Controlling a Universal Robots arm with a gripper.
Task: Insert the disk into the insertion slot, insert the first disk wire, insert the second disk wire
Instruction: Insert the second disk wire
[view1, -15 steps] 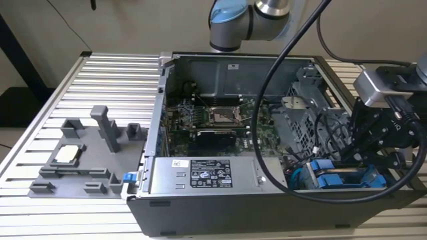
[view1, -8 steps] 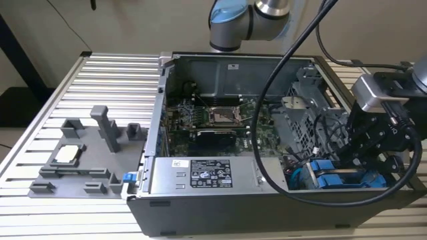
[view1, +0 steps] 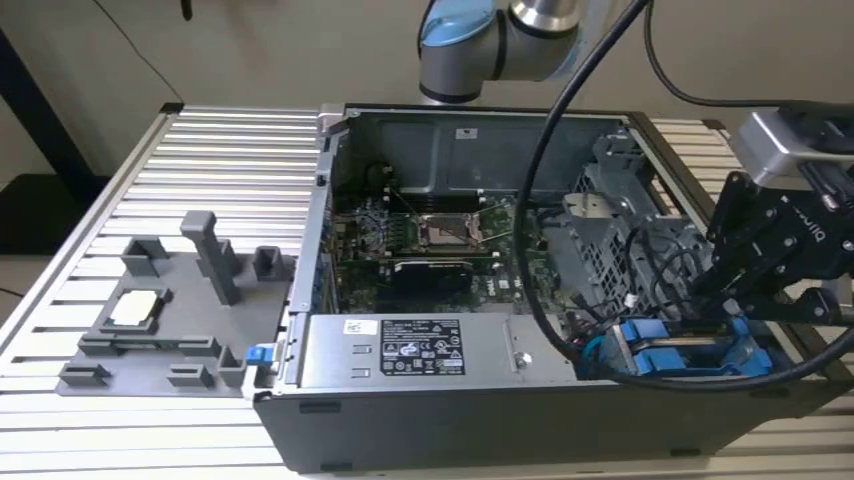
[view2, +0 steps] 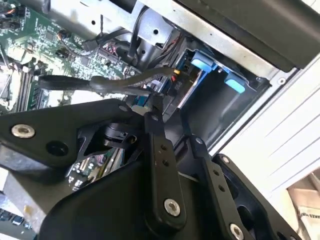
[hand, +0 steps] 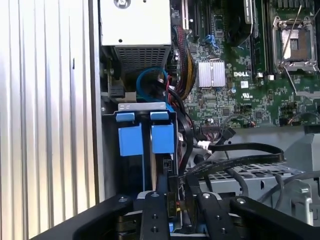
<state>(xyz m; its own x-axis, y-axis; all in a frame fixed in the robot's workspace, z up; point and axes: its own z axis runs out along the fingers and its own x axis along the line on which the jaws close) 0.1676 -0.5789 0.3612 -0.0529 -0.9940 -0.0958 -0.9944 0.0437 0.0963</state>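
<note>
The disk sits in the insertion slot (view1: 727, 345) at the case's front corner on the exterior view's right, and its blue carrier (view1: 665, 360) shows there. Both wrist views show two blue carrier tabs (hand: 162, 137) (view2: 202, 64) side by side in the bay. My gripper (view1: 714, 310) hangs just above that bay, beside the grey drive cage (view1: 607, 235). Its black fingers (hand: 152, 210) stand close together around a small dark wire connector (hand: 173, 206) right behind the disk. Black wires (hand: 240, 148) loop from the motherboard towards the fingers (view2: 155, 130).
A grey labelled power-supply box (view1: 414, 350) lies along the case's front. The green motherboard (view1: 427, 235) with its square socket fills the middle. A thick black arm cable (view1: 547, 150) hangs across the case. A grey fixture (view1: 160, 320) stands on the slatted table (view1: 227, 150) at the exterior view's left.
</note>
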